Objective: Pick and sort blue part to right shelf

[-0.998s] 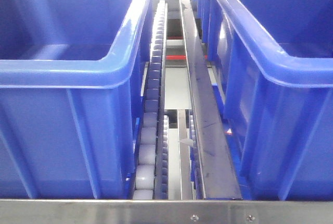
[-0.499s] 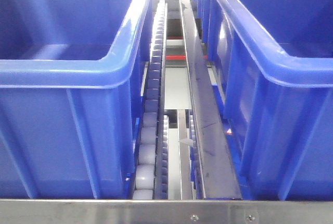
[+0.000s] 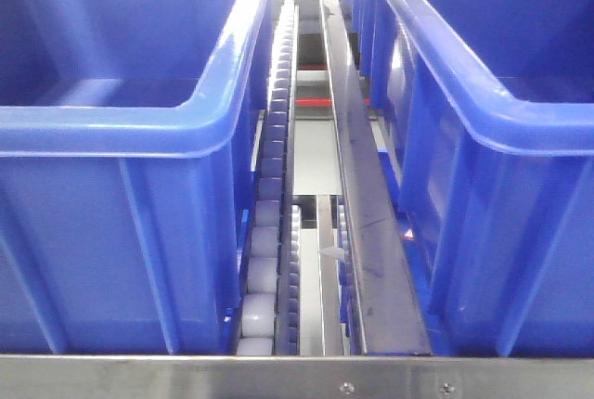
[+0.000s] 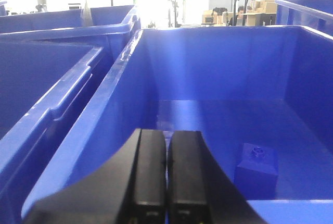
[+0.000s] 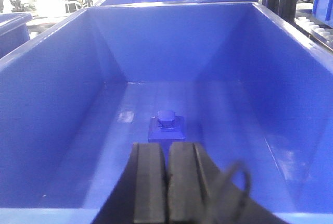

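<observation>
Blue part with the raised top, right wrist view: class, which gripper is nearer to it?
Right. The right gripper, shut, hangs just short of the blue part in its bin; the left gripper, unseen there, faces a similar-looking part.

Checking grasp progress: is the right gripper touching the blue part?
Apart. Right wrist view: the shut right gripper sits nearer the camera; bin floor shows before the blue part.

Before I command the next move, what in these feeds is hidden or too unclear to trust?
- Front view: neither arm nor any blue part shows; the left bin wall and right bin wall hide their floors.
- Right wrist view: some of the bin floor is covered by the shut right gripper.
- Left wrist view: the left gripper blocks the bin floor beneath it; the part there blends with the floor.
- Background is overexposed.
</observation>
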